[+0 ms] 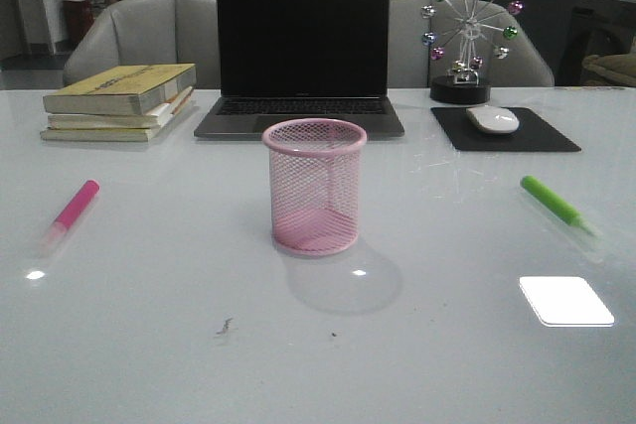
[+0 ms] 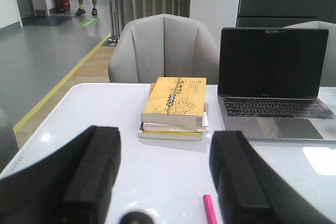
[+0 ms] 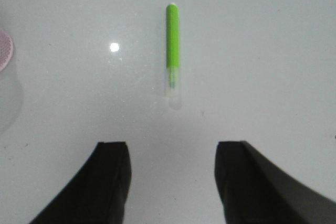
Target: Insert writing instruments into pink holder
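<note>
The pink wire-mesh holder [image 1: 315, 186] stands upright and empty at the table's middle; its rim edge [image 3: 4, 48] shows in the right wrist view. A hot pink highlighter [image 1: 73, 210] lies flat on the left side of the table, its tip [image 2: 210, 211] visible between the left fingers. A bright green highlighter [image 1: 554, 204] lies flat on the right side. My left gripper [image 2: 165, 137] is open above the table, with nothing held. My right gripper [image 3: 172, 148] is open too, with the green highlighter [image 3: 172, 45] lying beyond its fingertips. Neither gripper shows in the front view.
A stack of books [image 1: 121, 101] sits at the back left, a laptop [image 1: 302, 57] behind the holder. A white mouse [image 1: 492, 119] on a black pad [image 1: 505, 131] and a ferris-wheel ornament [image 1: 467, 37] are at the back right.
</note>
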Robot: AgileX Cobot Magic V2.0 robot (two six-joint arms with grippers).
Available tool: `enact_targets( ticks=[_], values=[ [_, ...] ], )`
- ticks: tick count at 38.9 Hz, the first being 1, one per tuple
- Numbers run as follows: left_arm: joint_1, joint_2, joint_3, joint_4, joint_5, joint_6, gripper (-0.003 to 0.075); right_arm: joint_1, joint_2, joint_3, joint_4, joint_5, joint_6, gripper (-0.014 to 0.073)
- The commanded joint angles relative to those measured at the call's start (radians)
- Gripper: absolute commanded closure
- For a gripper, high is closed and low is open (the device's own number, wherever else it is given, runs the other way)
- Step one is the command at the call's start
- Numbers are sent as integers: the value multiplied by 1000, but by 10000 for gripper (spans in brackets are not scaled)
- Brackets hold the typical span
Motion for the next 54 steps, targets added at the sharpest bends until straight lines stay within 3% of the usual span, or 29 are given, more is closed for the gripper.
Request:
enact_targets(
  ticks=[1,27,37,54],
  values=[
    [0,5,-31,-10,-84,-9,273,-1,121,-120,-1,-9,-3,116],
    [0,5,-31,-10,-84,-9,273,-1,692,-661,-1,249,-3,116],
    [0,5,-31,-10,-84,-9,273,-1,818,-752,0,292,-3,116],
    [0,5,-31,-10,-84,-9,273,-1,902,-754,0,261,-3,116]
  ],
)
